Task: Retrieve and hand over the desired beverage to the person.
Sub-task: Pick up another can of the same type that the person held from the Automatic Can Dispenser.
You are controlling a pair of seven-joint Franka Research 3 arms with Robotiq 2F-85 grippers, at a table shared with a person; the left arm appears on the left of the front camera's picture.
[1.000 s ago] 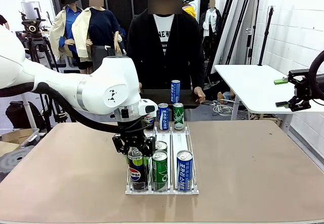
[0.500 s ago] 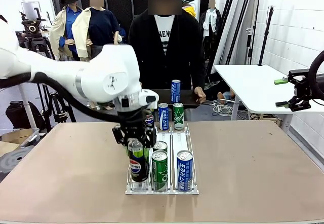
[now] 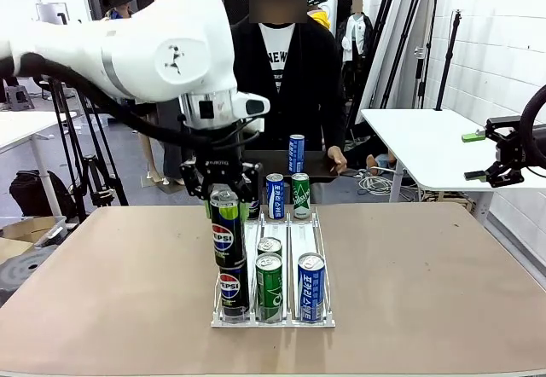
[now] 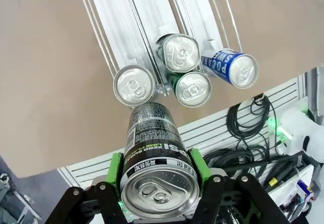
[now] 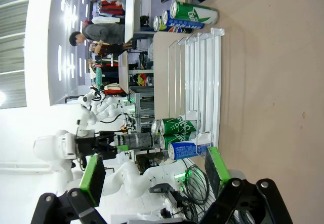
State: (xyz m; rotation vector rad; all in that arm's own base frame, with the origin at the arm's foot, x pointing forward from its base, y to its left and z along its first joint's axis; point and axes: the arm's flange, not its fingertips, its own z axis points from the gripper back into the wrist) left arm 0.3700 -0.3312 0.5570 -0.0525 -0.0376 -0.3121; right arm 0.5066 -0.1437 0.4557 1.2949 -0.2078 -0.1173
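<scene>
My left gripper (image 3: pixel 223 196) is shut on a black Pepsi can (image 3: pixel 223 230) and holds it upright in the air above the left lane of the clear can rack (image 3: pixel 328 321). In the left wrist view the can (image 4: pixel 154 155) sits between my green pads, top toward the camera, with my gripper (image 4: pixel 158 179) closed round it. Under it stand another Pepsi can (image 3: pixel 232 290), two green cans (image 3: pixel 270 285) and a blue can (image 3: pixel 311 285). The person (image 3: pixel 281 70) stands at the far side, one hand (image 3: pixel 335 157) on a dark tray. My right gripper (image 5: pixel 154 176) is open and holds nothing; it hangs off to the right (image 3: pixel 475 155).
Three more cans (image 3: pixel 275 196) (image 3: pixel 300 194) stand at the rack's far end, and a blue can (image 3: pixel 295 153) is on the dark tray (image 3: pixel 260 165) in front of the person. A white side table (image 3: pixel 426 142) is at the right. Bare tabletop lies on both sides of the rack.
My left gripper has risen with the Pepsi can, lifting it out of the rack's left lane. Another Pepsi can now shows at that lane's front. The right arm has not moved.
</scene>
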